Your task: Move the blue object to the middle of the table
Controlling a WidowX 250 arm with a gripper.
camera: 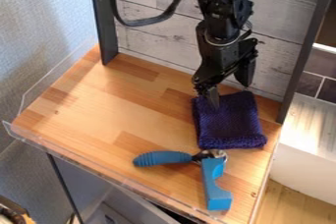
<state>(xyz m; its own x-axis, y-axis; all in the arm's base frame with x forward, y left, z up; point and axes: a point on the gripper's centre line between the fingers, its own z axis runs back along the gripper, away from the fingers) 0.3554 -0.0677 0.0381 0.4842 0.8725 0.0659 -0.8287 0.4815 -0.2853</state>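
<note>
Two spread fingers hung at the purple cloth; closing low, we judged, could snag its knit and shunt it against the blue block.

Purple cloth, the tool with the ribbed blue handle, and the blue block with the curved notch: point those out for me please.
Purple cloth [231, 125]: camera view, middle of its knit top.
Tool [162, 158]: camera view, its ribbed handle.
Blue block [211, 181]: camera view, its body beside the notch.
</note>
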